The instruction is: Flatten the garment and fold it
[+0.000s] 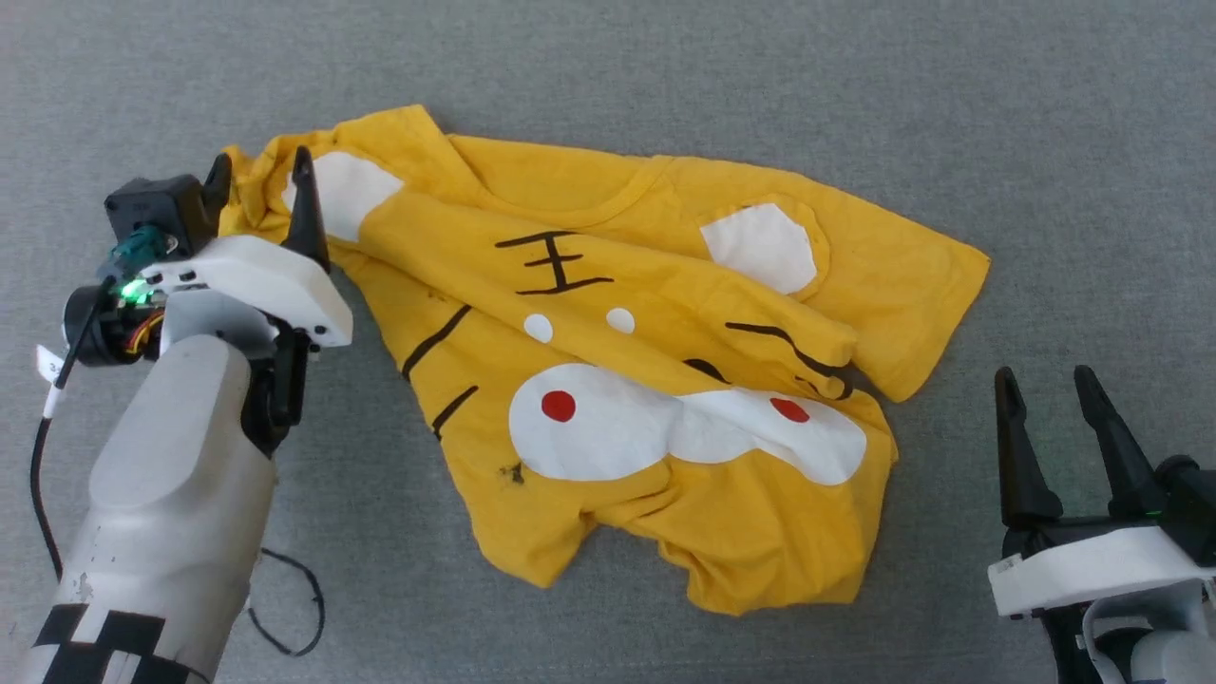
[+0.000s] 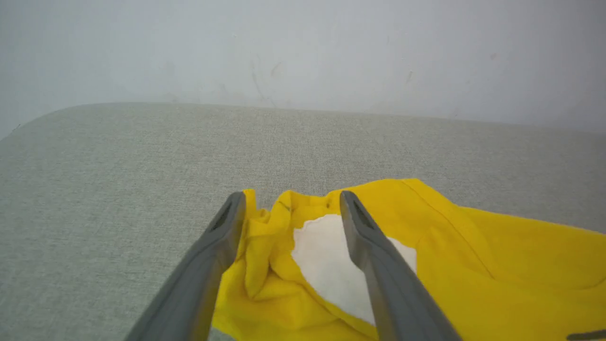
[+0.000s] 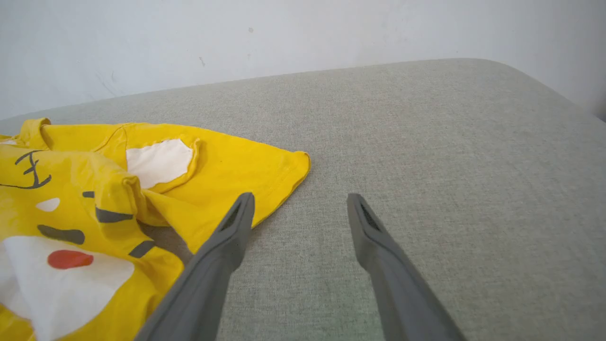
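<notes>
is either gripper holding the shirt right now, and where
Nothing is held. The left gripper stands open around the bunched sleeve of the shirt, not pinching it; the right gripper is open beside it.

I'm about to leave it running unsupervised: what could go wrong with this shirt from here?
1. The left gripper, open, straddles the garment at its bunched sleeve; drawing back could snag and drag it.
2. A thick ridge of cloth crosses the tiger face; folding now would likely trap that crease.
</notes>
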Robot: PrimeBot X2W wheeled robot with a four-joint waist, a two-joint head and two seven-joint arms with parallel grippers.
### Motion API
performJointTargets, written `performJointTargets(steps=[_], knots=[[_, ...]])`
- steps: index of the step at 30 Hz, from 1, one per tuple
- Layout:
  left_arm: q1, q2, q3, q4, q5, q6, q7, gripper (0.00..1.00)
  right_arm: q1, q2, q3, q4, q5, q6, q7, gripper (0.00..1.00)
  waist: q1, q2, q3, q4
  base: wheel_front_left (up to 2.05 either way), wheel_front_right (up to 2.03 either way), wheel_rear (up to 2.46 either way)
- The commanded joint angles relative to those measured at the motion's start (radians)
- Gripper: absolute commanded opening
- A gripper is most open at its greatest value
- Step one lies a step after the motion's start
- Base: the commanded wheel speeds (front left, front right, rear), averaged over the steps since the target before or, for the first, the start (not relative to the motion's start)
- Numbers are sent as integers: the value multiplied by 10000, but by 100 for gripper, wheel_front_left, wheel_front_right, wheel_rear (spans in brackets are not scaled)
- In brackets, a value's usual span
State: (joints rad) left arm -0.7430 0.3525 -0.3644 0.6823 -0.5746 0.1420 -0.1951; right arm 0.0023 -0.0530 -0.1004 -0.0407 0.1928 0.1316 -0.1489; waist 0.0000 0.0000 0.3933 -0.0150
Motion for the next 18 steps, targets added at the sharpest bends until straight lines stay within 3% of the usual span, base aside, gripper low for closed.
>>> performJointTargets(steps=[1,6,11,18], knots=[[173,-56,62,-289,-114,-7,-211,100,-88,28,-51,-22,-50,-9,55,100,0,0,-227,168,0,0,0],[927,-85,414,-1857,9,229,-603,100,35,28,-73,-59,6,-9,92,100,0,0,-547,329,0,0,0],[2574,-319,1156,-4796,702,460,-660,100,144,28,-37,-38,110,-9,51,100,0,0,-779,372,0,0,0],[5467,-958,1687,-7651,2115,-133,-664,100,243,28,36,50,205,-9,-26,100,0,0,-993,279,0,0,0]])
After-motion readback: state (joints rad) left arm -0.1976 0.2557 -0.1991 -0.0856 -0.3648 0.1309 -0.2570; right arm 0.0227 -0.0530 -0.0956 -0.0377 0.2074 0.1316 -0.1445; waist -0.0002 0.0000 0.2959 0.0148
